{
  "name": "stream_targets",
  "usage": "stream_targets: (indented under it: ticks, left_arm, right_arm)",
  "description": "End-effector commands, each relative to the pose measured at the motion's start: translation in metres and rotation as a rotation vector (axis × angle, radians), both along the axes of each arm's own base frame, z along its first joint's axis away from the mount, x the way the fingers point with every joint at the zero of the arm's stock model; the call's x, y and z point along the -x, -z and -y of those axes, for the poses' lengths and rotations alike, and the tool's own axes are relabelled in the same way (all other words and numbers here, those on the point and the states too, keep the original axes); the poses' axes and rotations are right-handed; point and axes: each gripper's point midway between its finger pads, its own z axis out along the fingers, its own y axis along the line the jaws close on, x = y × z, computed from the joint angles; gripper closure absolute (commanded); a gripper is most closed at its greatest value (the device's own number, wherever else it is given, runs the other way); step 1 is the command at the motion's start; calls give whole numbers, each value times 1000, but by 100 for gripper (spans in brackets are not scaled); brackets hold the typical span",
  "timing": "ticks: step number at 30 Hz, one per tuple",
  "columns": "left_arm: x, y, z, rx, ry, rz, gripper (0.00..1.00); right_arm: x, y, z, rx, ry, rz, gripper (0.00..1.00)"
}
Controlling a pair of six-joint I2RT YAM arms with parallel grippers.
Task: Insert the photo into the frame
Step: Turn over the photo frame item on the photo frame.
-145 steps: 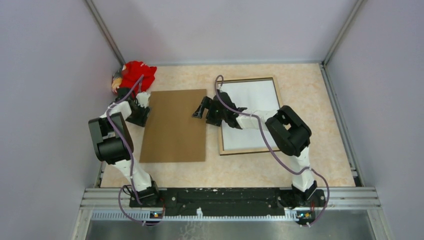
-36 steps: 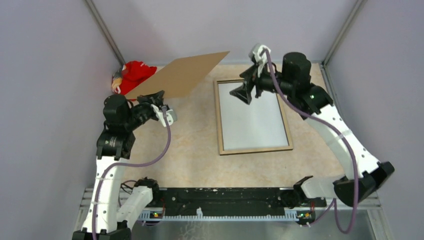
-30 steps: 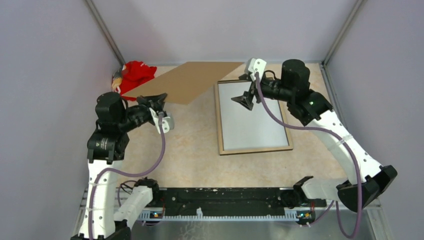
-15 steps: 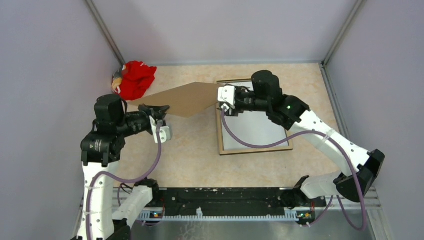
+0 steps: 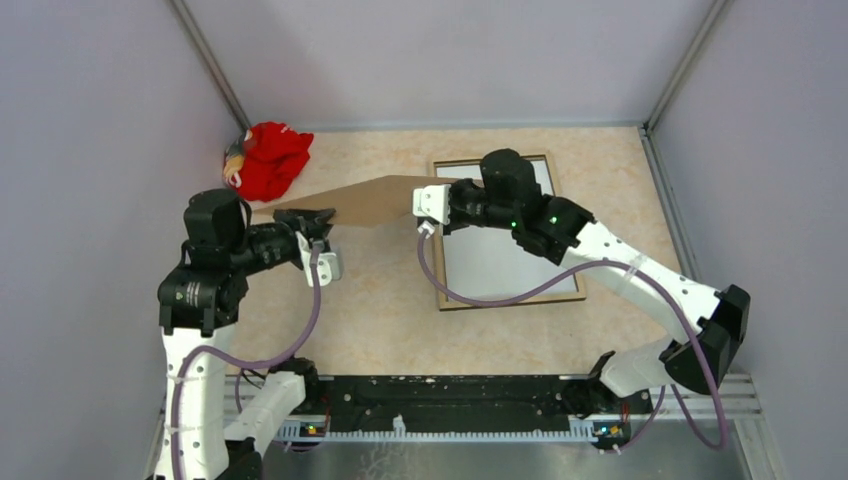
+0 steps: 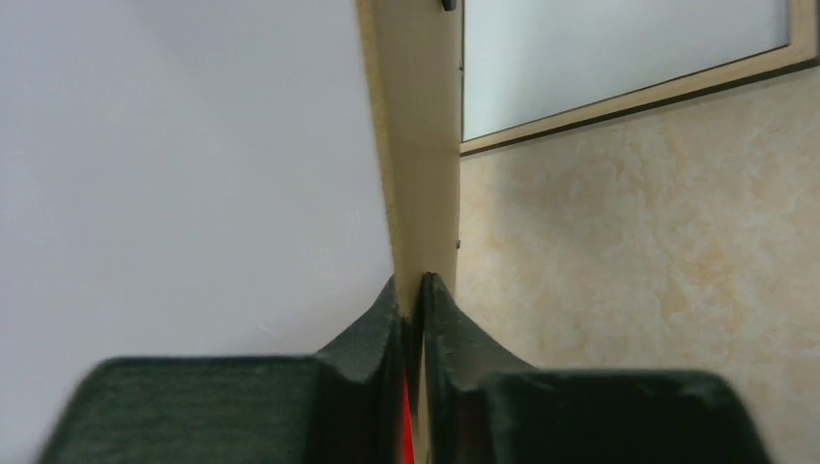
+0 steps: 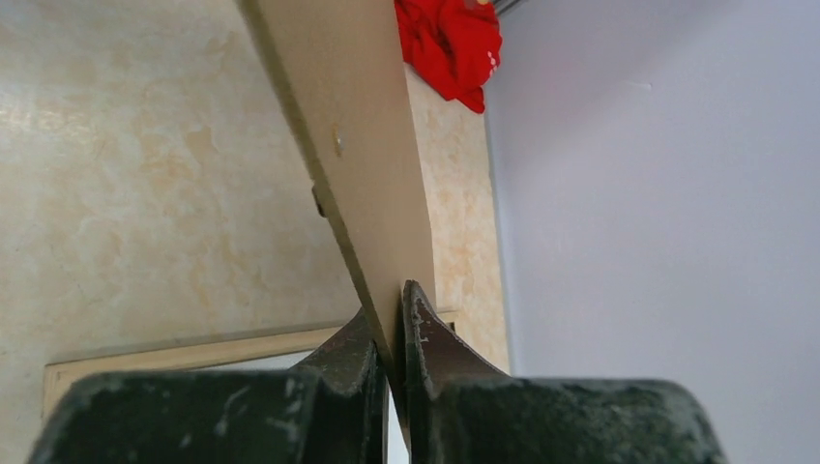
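backing board [image 5: 368, 201]: matt fibreboard | frame [image 5: 462, 160]: pale wood | red bundle [image 5: 268, 160]: cloth

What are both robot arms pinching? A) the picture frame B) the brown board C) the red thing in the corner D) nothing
B: the left fingers and the right fingers each close on an edge of the brown board, holding it up between them.

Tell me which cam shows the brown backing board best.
Top external: it shows the whole backing board, tilted and held up at either end by the two grippers. Left wrist shows only an edge-on strip pinched in the left gripper. Right wrist shows a narrow slanted face clamped in the right gripper.
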Motion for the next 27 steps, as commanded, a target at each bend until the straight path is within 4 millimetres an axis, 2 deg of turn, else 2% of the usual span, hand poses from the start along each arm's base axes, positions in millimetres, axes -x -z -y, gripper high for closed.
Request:
stream_targets:
  ticks: [1, 3, 5, 6, 11, 14, 15, 19, 23, 27]
  left_arm:
    - [1, -48, 8, 35, 46, 230, 61]
    - [-5, -52, 5, 62, 12, 264, 36]
    - [-12, -54, 2, 76, -18, 284, 5]
    - [-14, -57, 0, 85, -32, 284, 2]
    - [-22, -78, -7, 151, -108, 266, 1]
    - [-26, -90, -10, 220, -144, 274, 1]
    - [-29, -93, -11, 251, -162, 263, 1]
    - [-46, -95, -15, 329, -234, 144, 1]
    - [-65, -91, -22, 367, -305, 76, 1]
    - [-72, -90, -28, 379, -353, 60, 1]
  right_arm:
    - [-6, -51, -7, -173, 47, 101, 100]
    - [-7, -64, -7, -238, 58, 110, 100]
    - [-9, -77, -10, -298, 70, 110, 100]
    - [-11, -82, -12, -327, 74, 103, 100]
    - [-19, -90, -28, -421, 97, -4, 100]
    - [-38, -81, -38, -436, 207, -170, 100]
    - [-44, -86, -42, -438, 233, -206, 100]
    - [-58, -89, -49, -486, 286, -375, 100]
    - [-77, -110, -45, -595, 333, -564, 100]
    - [-107, -117, -26, -732, 391, -789, 100]
